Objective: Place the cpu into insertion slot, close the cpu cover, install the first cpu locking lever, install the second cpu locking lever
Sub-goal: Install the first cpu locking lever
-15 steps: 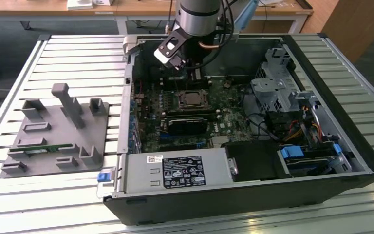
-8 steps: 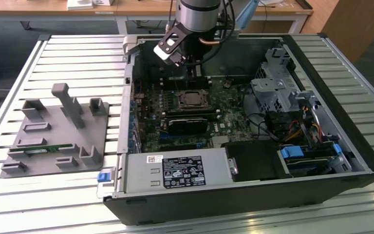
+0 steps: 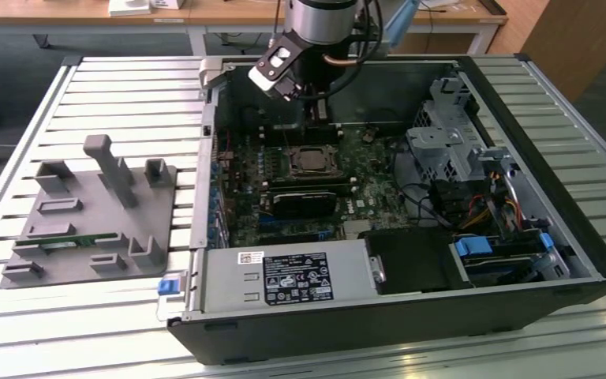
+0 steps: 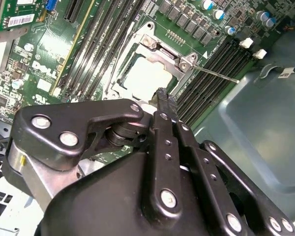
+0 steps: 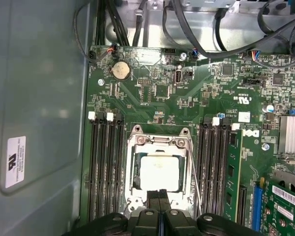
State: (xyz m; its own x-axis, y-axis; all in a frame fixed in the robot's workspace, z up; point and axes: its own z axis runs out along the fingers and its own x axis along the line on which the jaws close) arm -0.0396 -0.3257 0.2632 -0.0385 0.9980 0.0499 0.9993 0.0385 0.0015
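The cpu lies flat in the insertion slot, its pale silvery top showing. The cpu cover lies down around it, and the chip shows through its window. A thin wire locking lever sticks out from the socket corner over the memory slots. My gripper hovers just above the socket's edge, its two black fingers pressed together with nothing between them. In the exterior view the gripper hangs inside the open case over the socket.
Black memory slots flank the socket on both sides. A black card lies beside the socket, with the power supply beyond it. The drive cage and cables fill the exterior view's right. A grey fixture stands outside the case.
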